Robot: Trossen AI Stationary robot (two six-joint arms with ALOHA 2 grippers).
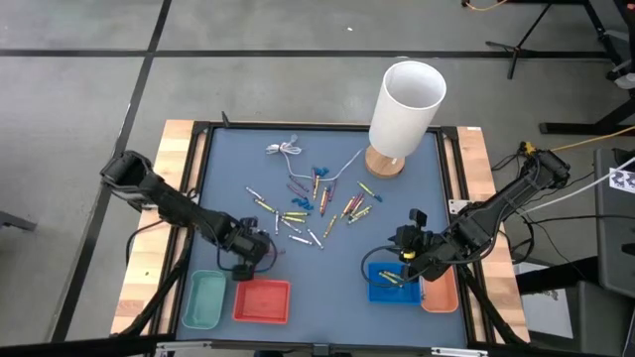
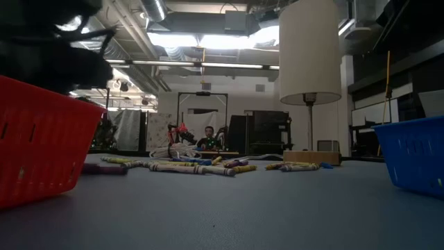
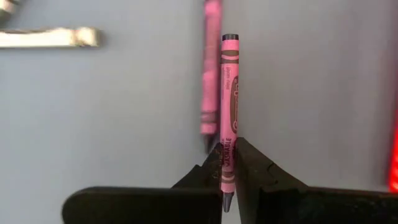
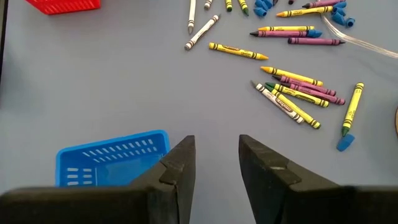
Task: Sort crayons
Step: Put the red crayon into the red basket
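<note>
High view: your left gripper (image 1: pixel 260 248) at 7 o'clock by red bin (image 1: pixel 262 300); crayons (image 1: pixel 313 210) scattered centre; lamp (image 1: pixel 402 114) at 1 o'clock.

Low view: crayon row mid-table, blue basket (image 2: pixel 416 156) at 3 o'clock.

Left wrist view: fingers pinch pink crayon (image 3: pixel 228 112) near its end. Judge it light, stiff, waxy, snappable; grip mid-barrel.

Right wrist view: right gripper (image 4: pixel 216 163) spread, holding nothing, beside blue basket.

Blue-grey table (image 1: pixel 228 198): scattered crayons (image 1: pixel 327 208), lamp (image 1: pixel 402 114), green (image 1: pixel 203 299), red (image 1: pixel 262 300), blue (image 1: pixel 392 290) bins.
</note>
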